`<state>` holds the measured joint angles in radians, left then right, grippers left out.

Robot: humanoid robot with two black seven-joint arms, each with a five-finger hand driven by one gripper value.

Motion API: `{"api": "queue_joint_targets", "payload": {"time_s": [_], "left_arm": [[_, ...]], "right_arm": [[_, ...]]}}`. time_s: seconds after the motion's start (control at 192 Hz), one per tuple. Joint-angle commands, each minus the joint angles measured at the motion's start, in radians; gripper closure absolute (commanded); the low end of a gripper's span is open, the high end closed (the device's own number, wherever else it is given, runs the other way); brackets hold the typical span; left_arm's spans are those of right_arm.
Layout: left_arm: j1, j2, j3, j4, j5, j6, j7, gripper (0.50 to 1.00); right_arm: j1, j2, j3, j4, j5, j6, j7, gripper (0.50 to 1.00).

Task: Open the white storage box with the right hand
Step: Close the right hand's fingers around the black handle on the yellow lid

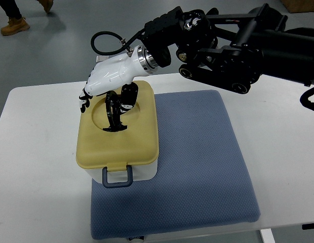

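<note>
On blue mat point(197, 162): storage box point(118, 139); right hand point(109, 83) seemingly touching lid.

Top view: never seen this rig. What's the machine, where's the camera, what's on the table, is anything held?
One camera, looking steeply down from above the table. The black arm entering from the right ends in a white right hand with dark fingers. It sits over the lid of a white storage box, fingers curled at the black handle in the lid's round recess; whether they grip it is unclear. The lid looks closed, with a grey latch at the front. The box stands on a blue mat on a white table. The left arm is not visible.
</note>
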<state>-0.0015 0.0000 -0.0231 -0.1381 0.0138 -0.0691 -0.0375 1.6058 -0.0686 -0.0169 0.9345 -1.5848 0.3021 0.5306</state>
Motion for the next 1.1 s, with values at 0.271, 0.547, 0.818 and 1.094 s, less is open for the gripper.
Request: {"api": "queue_joint_targets", "payload": {"time_s": [0.271, 0.547, 0.818, 1.094], "left_arm": [[0.000, 0.000, 0.000, 0.000, 0.000, 0.000, 0.001, 0.500], [0.000, 0.000, 0.000, 0.000, 0.000, 0.000, -0.001, 0.500], [0.000, 0.000, 0.000, 0.000, 0.000, 0.000, 0.001, 0.500], [0.000, 0.000, 0.000, 0.000, 0.000, 0.000, -0.001, 0.500]], "right_arm": [[-0.007, -0.002, -0.032, -0.005, -0.001, -0.003, 0.009, 0.799], [-0.006, -0.004, -0.032, -0.003, 0.000, -0.003, 0.014, 0.887], [0.002, -0.007, -0.032, 0.000, 0.005, -0.001, 0.014, 0.967], [0.002, -0.004, -0.029, 0.003, 0.006, 0.006, 0.015, 1.000]]}}
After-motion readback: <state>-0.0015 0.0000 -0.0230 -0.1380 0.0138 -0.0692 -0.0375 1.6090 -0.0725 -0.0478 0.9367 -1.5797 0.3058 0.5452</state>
